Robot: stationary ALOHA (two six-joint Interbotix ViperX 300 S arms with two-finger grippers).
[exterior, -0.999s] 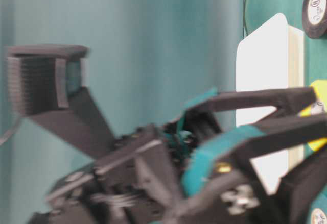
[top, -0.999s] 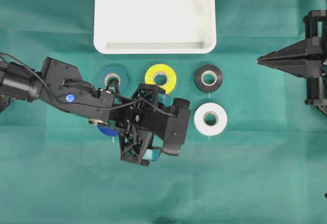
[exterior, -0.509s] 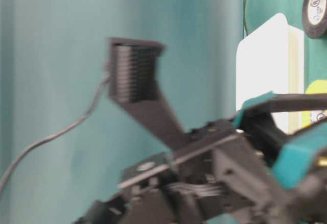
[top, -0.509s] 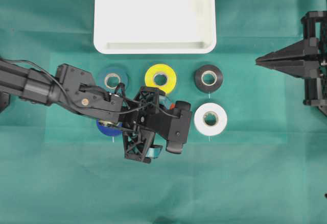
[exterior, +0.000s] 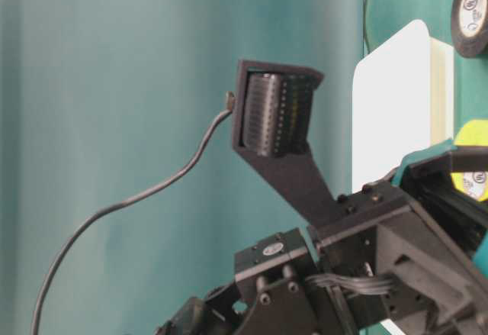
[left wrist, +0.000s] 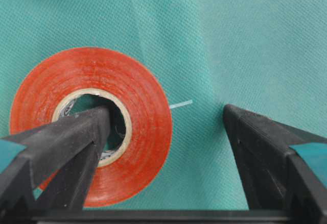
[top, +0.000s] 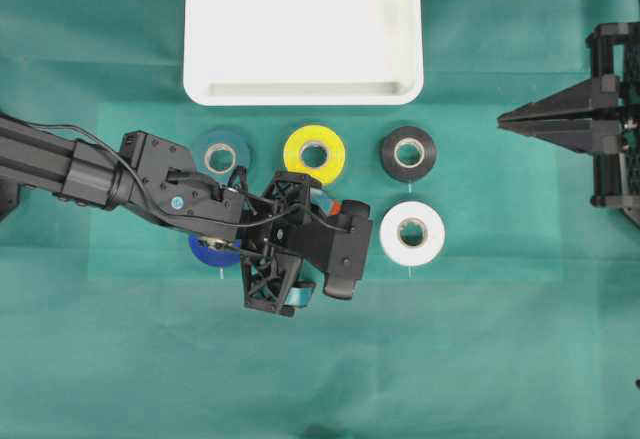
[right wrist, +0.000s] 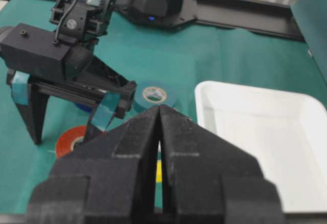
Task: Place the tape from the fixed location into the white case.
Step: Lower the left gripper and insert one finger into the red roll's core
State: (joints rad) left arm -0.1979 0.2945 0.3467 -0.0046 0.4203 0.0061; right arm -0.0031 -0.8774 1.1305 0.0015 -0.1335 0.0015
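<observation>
We see the tape lying flat on the counter, its hole facing up. The left gripper is wide open around it, one finger in the hole, holding nothing. Farther away, the right gripper is closed and empty.

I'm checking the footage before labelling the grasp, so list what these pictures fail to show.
- The tape: almost wholly hidden under the left gripper in the overhead view; in the left wrist view a finger covers part of its core.
- Dark blue roll: mostly under the left arm in the overhead view.
- The white case: cut off by the top edge in the overhead view.
- Right gripper: fills the right wrist view, hiding the yellow roll.
</observation>
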